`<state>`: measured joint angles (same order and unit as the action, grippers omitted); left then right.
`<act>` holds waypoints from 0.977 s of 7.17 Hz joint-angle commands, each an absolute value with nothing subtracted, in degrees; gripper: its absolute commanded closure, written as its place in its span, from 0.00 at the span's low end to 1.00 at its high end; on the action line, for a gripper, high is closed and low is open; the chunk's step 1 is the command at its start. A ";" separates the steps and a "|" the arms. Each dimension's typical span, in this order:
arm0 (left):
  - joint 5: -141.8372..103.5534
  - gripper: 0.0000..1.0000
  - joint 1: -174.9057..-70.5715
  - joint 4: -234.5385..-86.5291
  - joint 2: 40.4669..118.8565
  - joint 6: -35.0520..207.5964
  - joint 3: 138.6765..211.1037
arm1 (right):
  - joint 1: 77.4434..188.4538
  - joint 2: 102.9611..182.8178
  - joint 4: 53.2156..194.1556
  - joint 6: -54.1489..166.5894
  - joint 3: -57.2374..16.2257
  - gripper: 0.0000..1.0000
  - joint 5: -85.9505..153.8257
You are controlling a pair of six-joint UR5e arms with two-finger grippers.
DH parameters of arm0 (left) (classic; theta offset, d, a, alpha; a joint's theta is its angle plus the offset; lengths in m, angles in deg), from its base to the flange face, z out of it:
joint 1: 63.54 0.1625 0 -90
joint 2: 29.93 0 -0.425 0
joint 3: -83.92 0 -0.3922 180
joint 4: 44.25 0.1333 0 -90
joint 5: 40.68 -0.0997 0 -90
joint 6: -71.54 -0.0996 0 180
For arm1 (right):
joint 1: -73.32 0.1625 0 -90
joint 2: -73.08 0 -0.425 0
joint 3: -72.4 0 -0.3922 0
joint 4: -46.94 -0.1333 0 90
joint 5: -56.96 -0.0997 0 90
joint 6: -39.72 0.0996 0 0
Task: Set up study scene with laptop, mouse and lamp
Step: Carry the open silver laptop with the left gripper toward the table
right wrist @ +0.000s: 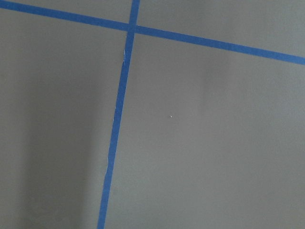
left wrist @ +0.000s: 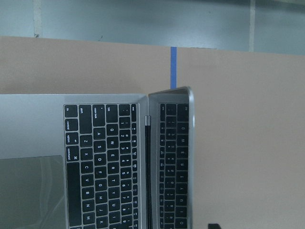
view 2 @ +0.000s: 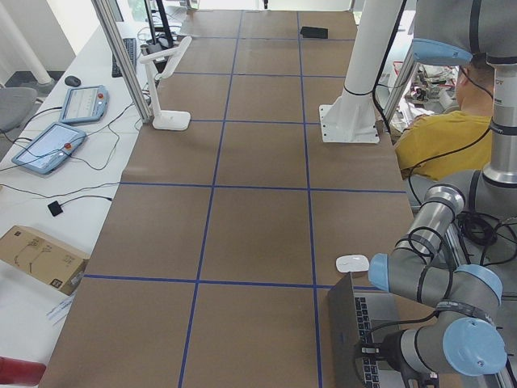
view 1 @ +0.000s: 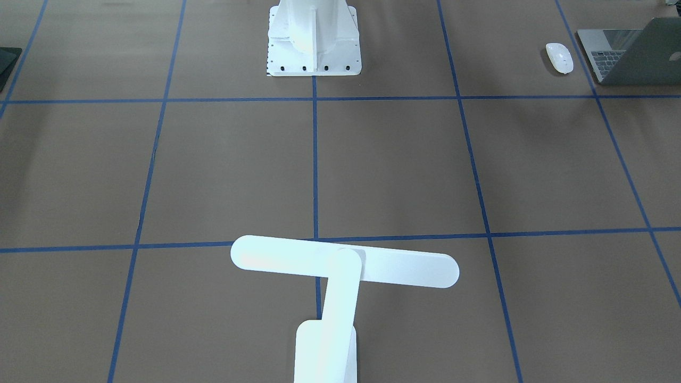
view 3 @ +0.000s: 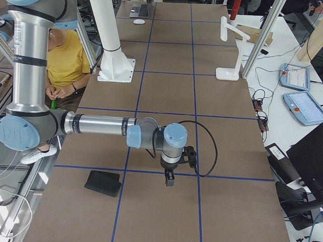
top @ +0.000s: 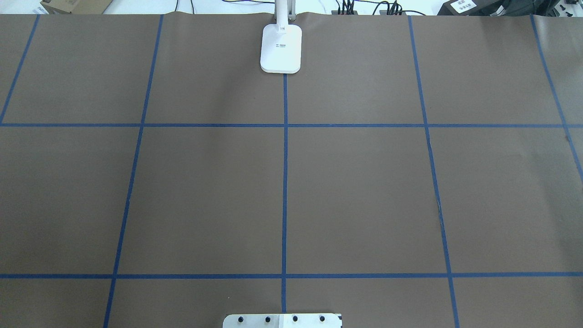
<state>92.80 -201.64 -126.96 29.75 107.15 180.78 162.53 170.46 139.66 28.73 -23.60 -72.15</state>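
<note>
Study scene, not yet set: the laptop point(view 1: 633, 53) stands open at the upper right of the front-facing view. The white mouse point(view 1: 559, 57) lies just to its left, not touching it. The lamp point(view 1: 345, 261) fills the bottom centre there, its bar head lying across a line of blue tape point(view 1: 315, 159). The overhead view catches only the lamp's base, at top centre. My left wrist camera sees the laptop's black keys close up, mirrored in the screen. Only the left side view shows my left pincer point(view 2: 370, 352), low at the lower right by the keyboard; I cannot tell whether it is spread. Only the right side view shows my right pincer point(view 3: 170, 180), pointing down over the brown table point(view 3: 166, 91) near a black mat point(view 3: 103, 182); I cannot tell its state either.
</note>
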 commanded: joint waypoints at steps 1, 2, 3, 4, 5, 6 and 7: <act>92.83 0.76 -201.62 -126.96 29.83 107.23 180.78 | 162.53 170.46 139.66 28.73 -23.58 0.00 -72.15; 92.92 0.89 -201.53 -127.05 30.09 107.23 180.95 | 162.53 170.38 139.58 28.82 -23.66 0.00 -72.24; 94.14 1.00 -201.53 -127.13 30.88 107.14 181.13 | 162.53 170.29 139.58 28.82 -23.66 0.00 -72.24; 95.80 1.00 -201.53 -127.14 31.76 107.14 181.04 | 162.53 170.29 139.58 28.82 -23.75 0.00 -72.24; 95.99 1.00 -201.53 -127.14 32.72 107.14 181.21 | 162.53 170.29 139.58 28.82 -23.75 0.00 -72.24; 97.47 1.00 -201.53 -127.14 32.91 107.05 181.22 | 162.53 170.29 139.58 28.82 -23.75 0.00 -72.24; 98.53 1.00 -201.44 -127.14 34.04 107.14 181.56 | 162.53 170.29 139.58 28.73 -23.84 0.00 -72.85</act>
